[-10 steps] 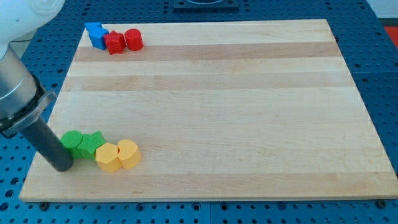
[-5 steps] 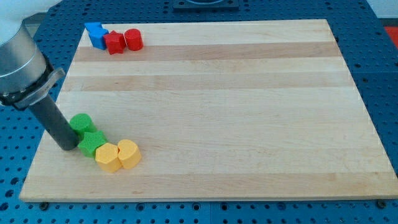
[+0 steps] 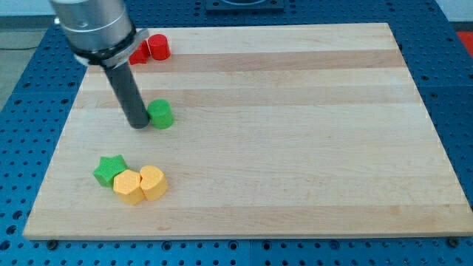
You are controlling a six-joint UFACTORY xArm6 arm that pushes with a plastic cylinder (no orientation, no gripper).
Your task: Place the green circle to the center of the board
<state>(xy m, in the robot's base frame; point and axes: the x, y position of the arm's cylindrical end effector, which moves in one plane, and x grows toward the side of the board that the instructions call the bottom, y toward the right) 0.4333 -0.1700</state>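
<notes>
The green circle [image 3: 160, 114] lies on the wooden board [image 3: 295, 133], left of the board's middle and in its upper half. My tip [image 3: 138, 124] touches the circle's left side; the dark rod rises from it toward the view's top left. A green star [image 3: 110, 169] lies near the board's lower left, apart from the circle.
A yellow hexagon [image 3: 128, 186] and a yellow heart [image 3: 153, 182] sit against the green star at the lower left. A red circle [image 3: 158, 47] and a red star [image 3: 139, 53] lie at the top left; the arm hides the blue block there.
My tip has pushed the green circle up and to the right, away from the green star. The arm now covers the blue block at the top left.
</notes>
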